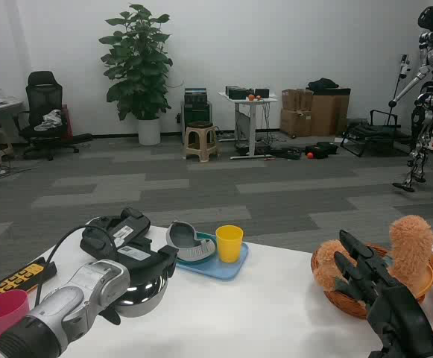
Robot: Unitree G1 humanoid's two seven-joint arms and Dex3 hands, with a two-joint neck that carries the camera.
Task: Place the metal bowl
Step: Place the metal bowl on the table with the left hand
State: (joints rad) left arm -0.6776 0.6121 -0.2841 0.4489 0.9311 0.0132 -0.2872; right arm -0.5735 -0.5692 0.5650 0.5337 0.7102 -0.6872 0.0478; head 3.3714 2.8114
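White table point(276, 313) fills the lower frame; grey carpeted floor point(201, 186) and a white wall lie beyond. Far background: potted plant point(138, 63), black office chair point(43, 108), small desk point(246, 112), cardboard boxes point(317, 110), a plastic stool point(201, 140), and a second humanoid robot point(428, 89) standing at the right edge. Left arm point(59, 313) reaches in from the lower left across the table. Left hand point(123, 239) is over the metal bowl point(145, 287), fingers curled on its rim, holding it near the table's left part, just left of the blue tray point(220, 267); whether the bowl rests on the surface or hangs just above it cannot be told from this angle. Right hand point(376, 287) sits at the lower right, fingers apart and holding nothing, in front of a wicker basket point(343, 298) that carries a brown plush toy point(410, 242). On the tray: a grey dish point(188, 242) at the left and a yellow cup point(229, 242) upright at the right, the two touching or nearly so. A pink cup point(4, 309) stands at the lower left edge, near a yellow and black power strip point(11, 280).
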